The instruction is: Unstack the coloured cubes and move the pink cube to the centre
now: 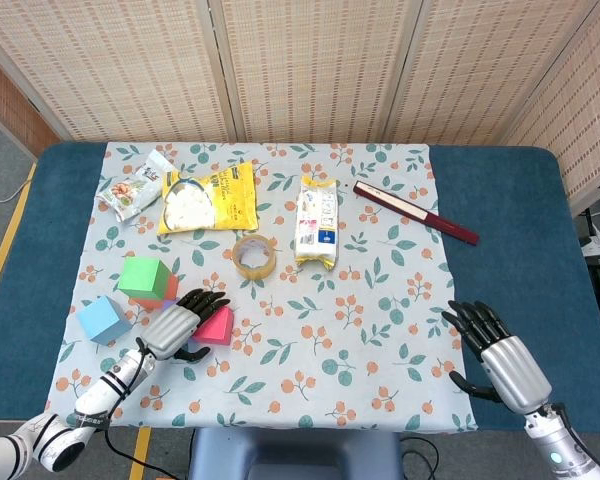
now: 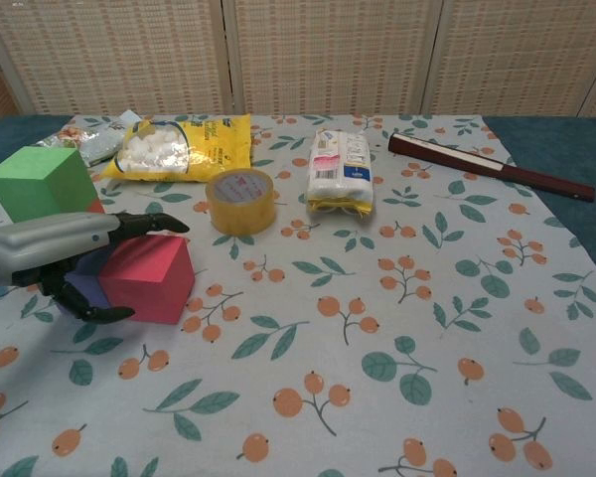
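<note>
The pink cube (image 1: pixel 218 326) (image 2: pixel 151 280) stands on the floral cloth at the front left, flush against a purple cube (image 2: pixel 82 285). My left hand (image 1: pixel 173 328) (image 2: pixel 55 245) lies over the purple cube, its fingers stretched across the pink cube's top left edge and its thumb curled low in front of the purple one. No firm hold on either cube shows. Just behind them, a green cube (image 1: pixel 143 277) (image 2: pixel 40 181) sits on a red cube (image 1: pixel 167 292). A light blue cube (image 1: pixel 99 319) stands alone further left. My right hand (image 1: pixel 500 355) hovers open at the front right, away from all cubes.
A yellow tape roll (image 1: pixel 253 256) (image 2: pixel 240 200) lies behind the cubes. Further back are a yellow bag (image 1: pixel 208 198), a white packet (image 1: pixel 318 220), a snack packet (image 1: pixel 138 183) and a dark red folded fan (image 1: pixel 415 212). Blue table edges (image 1: pixel 500 250) flank the cloth.
</note>
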Action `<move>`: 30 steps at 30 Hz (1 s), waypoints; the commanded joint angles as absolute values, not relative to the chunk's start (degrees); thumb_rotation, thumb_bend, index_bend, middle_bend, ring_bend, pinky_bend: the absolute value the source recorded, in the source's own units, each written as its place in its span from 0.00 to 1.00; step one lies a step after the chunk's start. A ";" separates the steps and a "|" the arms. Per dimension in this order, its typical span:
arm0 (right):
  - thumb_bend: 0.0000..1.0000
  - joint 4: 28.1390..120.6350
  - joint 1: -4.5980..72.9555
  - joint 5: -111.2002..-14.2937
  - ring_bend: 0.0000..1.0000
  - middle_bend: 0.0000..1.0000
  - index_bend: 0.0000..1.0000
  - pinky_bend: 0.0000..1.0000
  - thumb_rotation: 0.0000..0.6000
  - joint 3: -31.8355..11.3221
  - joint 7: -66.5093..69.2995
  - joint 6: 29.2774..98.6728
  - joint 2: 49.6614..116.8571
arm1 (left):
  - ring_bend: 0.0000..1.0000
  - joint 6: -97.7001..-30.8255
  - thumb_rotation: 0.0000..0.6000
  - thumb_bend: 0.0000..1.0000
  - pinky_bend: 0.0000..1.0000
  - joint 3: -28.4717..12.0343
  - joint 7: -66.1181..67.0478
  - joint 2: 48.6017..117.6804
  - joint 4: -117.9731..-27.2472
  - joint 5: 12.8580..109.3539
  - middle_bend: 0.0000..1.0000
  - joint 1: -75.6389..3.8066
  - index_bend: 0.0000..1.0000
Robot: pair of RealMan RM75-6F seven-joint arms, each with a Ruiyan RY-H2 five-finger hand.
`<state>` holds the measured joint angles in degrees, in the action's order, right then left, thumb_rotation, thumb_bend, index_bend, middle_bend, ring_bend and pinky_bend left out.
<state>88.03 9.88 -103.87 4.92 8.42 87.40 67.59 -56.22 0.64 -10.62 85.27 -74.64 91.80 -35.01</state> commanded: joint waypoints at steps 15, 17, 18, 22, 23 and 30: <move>0.17 88.22 9.91 -104.14 0.00 0.00 0.00 0.00 1.00 5.10 9.15 87.41 67.22 | 0.47 -64.42 1.00 0.36 0.15 -0.09 -16.88 90.60 -72.00 96.74 0.61 -37.27 0.26; 0.17 88.26 9.95 -104.14 0.00 0.00 0.00 0.00 1.00 5.08 9.39 87.45 67.12 | 0.46 -64.28 1.00 0.36 0.15 0.08 -16.73 90.92 -73.66 97.55 0.61 -38.05 0.25; 0.17 88.23 9.94 -104.15 0.00 0.00 0.00 0.00 1.00 5.05 9.53 87.54 67.05 | 0.45 -63.92 1.00 0.36 0.14 0.29 -16.47 91.20 -74.73 98.01 0.60 -38.57 0.25; 0.17 88.27 9.96 -104.28 0.00 0.00 0.00 0.00 1.00 5.08 10.13 87.75 66.78 | 0.38 -62.64 1.00 0.35 0.10 1.24 -15.64 92.51 -76.51 98.87 0.53 -39.64 0.21; 0.17 88.26 9.96 -104.29 0.00 0.00 0.00 0.00 1.00 5.09 10.17 87.75 66.76 | 0.34 -62.60 1.00 0.35 0.09 1.26 -15.56 92.58 -76.51 98.83 0.49 -39.67 0.18; 0.17 87.90 10.06 -104.40 0.00 0.00 0.00 0.00 1.00 5.02 11.37 88.07 66.72 | 0.00 -61.76 1.00 0.35 0.00 2.06 -13.59 93.65 -76.57 98.10 0.02 -39.67 0.00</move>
